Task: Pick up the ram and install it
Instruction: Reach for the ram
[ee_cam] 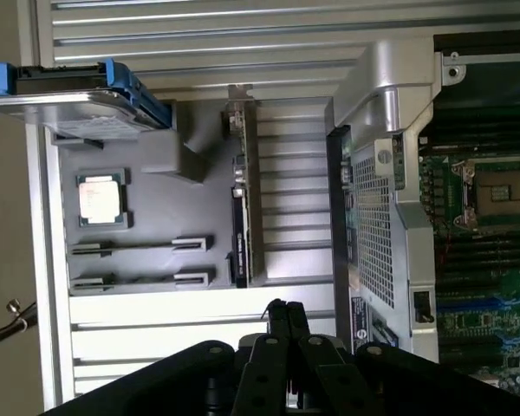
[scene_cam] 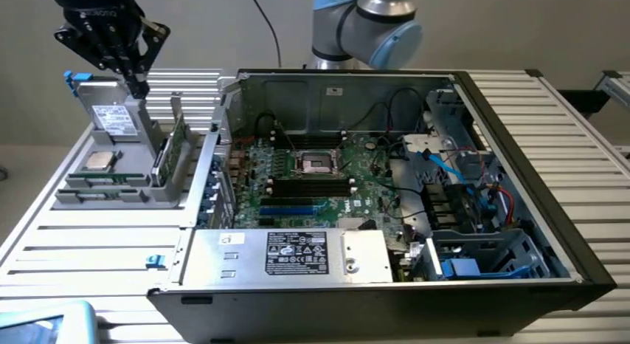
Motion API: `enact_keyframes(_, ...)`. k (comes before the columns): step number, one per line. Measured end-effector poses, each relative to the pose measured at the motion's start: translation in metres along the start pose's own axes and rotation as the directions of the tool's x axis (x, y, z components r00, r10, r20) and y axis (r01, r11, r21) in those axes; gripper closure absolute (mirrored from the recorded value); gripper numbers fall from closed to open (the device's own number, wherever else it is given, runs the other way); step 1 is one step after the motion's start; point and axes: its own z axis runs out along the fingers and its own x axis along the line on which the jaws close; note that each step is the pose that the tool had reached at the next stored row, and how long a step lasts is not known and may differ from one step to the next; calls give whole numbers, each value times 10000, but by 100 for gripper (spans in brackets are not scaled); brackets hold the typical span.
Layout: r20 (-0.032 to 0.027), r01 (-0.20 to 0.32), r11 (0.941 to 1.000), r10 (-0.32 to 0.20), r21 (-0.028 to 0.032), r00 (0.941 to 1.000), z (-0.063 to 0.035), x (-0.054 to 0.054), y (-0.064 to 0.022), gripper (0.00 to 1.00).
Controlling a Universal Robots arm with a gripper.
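Even bright light, soft shadows, min. glare.

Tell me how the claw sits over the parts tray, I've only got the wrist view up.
Observer: The claw hangs well above the tray, tips pointing down by the top of the upright hard drive.
Operator: How does the ram look from the side?
Observer: The ram sits low in its tray slot near the processor chip, apart from the claw.
Operator: Are the memory slots in the case free?
Observer: The black slots beside the socket look empty, as far as I can tell.
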Motion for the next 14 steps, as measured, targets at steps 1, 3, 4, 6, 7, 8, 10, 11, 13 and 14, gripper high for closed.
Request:
enact_keyframes(1, -2, 0, 10000, 0, -1, 10000, 0, 45, -3, 89)
enact_keyframes(3, -3, 0, 10000, 0, -4, 10000, -1, 133, -8, 89)
enact_keyframes(4, -4, 0, 10000, 0, -3, 10000, -1, 180, -11, 89)
enact_keyframes(6, -4, 0, 10000, 0, -3, 10000, 0, 270, -13, 89)
enact_keyframes(7, -4, 1, 10000, -1, -3, 10000, 0, 319, -14, 89)
enact_keyframes(8, -4, 1, 10000, -1, -3, 10000, 1, 363, -15, 89)
enact_keyframes(10, -4, 0, 10000, 0, -3, 10000, 2, 452, -16, 89)
enact_keyframes(11, -5, 0, 10000, 0, -3, 10000, 3, 498, -15, 89)
enact_keyframes(13, -4, 1, 10000, -1, -3, 10000, 6, 592, -15, 89)
enact_keyframes(14, -4, 1, 10000, -1, -3, 10000, 6, 637, -16, 89)
